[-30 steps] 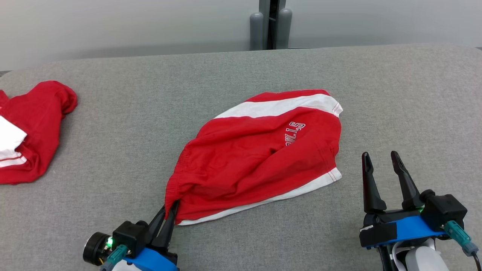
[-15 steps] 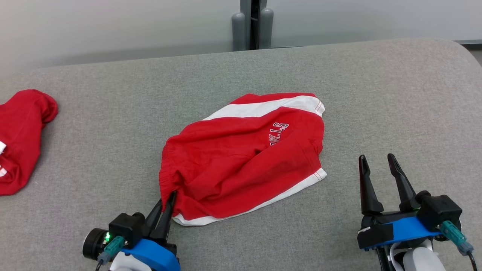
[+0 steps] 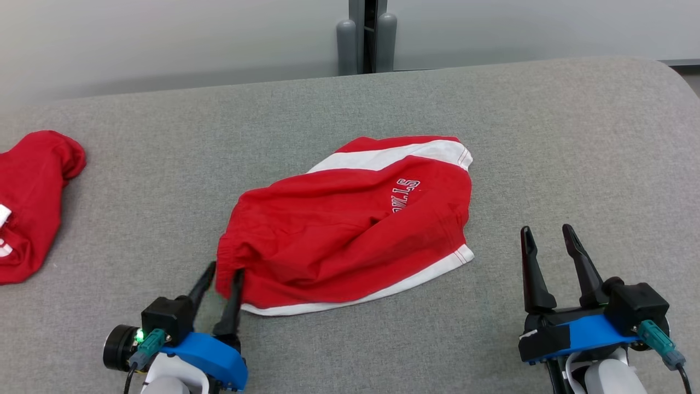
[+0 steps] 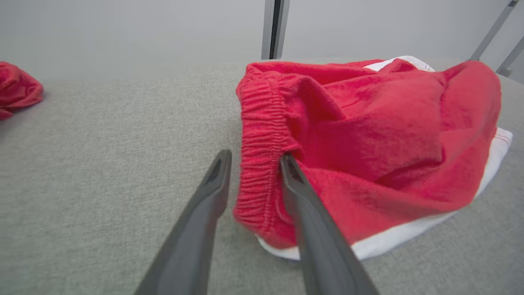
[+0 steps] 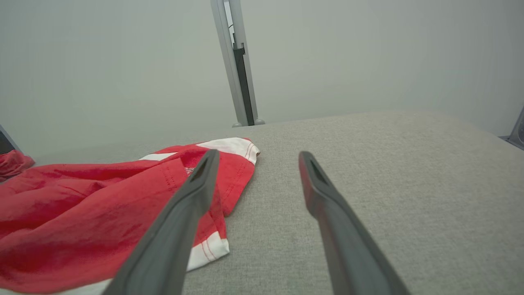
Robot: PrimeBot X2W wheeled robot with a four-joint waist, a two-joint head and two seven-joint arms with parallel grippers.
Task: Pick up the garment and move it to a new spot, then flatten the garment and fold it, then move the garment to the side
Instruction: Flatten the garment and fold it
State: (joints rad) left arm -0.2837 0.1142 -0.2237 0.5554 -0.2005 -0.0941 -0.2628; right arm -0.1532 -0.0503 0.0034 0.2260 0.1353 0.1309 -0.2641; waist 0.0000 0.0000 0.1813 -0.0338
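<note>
Left gripper: fingers parted, straddling one corner of the red cloth shorts with white side stripes. The gathered elastic waistband sits between the two fingers, not pinched. One finger touches the cloth and the other stands just clear of it.

Right gripper: jaws wide, empty, above the bare grey fabric-covered table. It is at about 4 o'clock from the shorts, near the white hem but apart from it.

Position: the shorts lie mid-table, rumpled and raised in folds. The waistband end points to 7 o'clock, the leg hems to 2–4 o'clock, and the white lettering is toward the hem end. A second red garment heap lies at 9 o'clock, well apart.

Handling, by my reading:
- Light, limp and not fragile. The cloth has no stiffness, so lifted by one point it should hang and bunch.
- Both cloth and table covering look matte, so dragging would likely raise wrinkles. Lifting and laying should work better.
- The best purchase is the waistband, the thickest ridge, which should not slip between narrow fingers. Pinch both layers.
- For flattening, take the waistband corner at 7 o'clock and the striped hem corner at 4 o'clock, then draw them apart.
</note>
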